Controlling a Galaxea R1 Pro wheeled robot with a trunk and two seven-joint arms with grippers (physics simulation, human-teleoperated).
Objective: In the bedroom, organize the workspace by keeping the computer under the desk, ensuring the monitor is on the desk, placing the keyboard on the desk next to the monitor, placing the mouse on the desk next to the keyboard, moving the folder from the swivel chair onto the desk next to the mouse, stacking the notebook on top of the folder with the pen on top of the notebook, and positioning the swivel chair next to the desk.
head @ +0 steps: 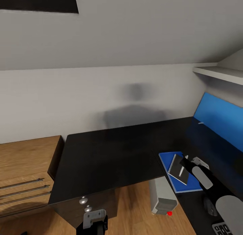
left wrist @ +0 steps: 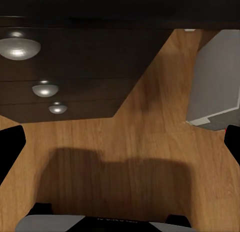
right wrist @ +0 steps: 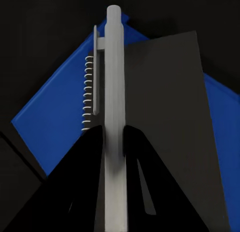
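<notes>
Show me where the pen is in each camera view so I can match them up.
Head view: the pen lies low and right, over the notebook, at the right gripper.
Right wrist view: the pen runs up the middle, its shaft between the fingers.
Left wrist view: drawers and floor; the pen is not in it.
Shared landmark: the blue folder beneath the notebook.

silvery pen [right wrist: 114, 92] above notebook [right wrist: 165, 117], folder [right wrist: 60, 112]
</notes>
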